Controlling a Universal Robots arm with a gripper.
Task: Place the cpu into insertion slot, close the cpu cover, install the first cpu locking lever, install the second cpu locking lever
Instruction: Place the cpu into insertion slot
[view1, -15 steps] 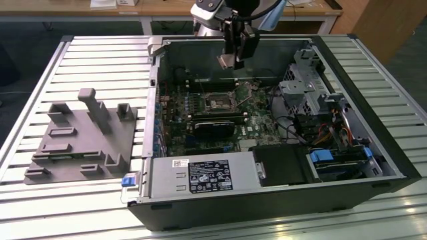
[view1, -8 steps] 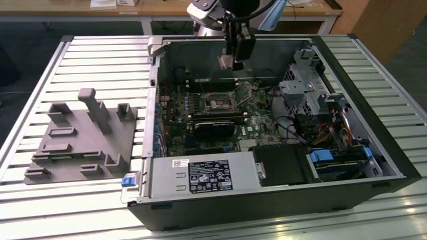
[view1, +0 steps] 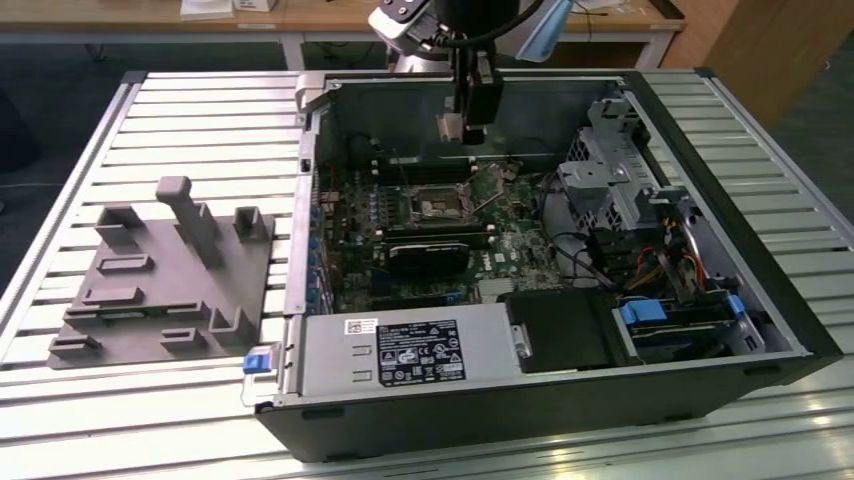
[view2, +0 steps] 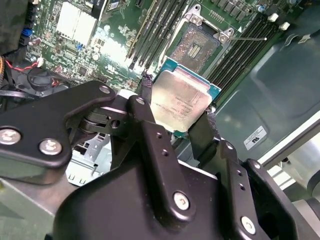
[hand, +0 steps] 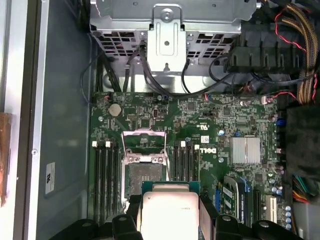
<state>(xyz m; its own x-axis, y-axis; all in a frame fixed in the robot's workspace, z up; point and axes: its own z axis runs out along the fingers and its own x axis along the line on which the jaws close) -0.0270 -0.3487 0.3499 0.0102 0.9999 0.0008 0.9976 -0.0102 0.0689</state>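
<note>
Presently the cpu (view2: 182, 102) is clamped edgewise by the gripper (view2: 176, 104). It is held flat above the insertion slot (view2: 199, 47), clear of it, its edges squared to the slot's.

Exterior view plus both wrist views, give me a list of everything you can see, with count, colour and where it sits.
computer case: one, black, open, on the slatted table
circuit board: one, green, inside the case
insertion slot: one, dark, on the board, uncovered
cpu cover: one, silvery, raised beside the slot
holder block: one, grey, on the table, exterior view's left of the case
cpu: one, silver-grey, held above the board
claw: one, black, shut on the cpu
</note>
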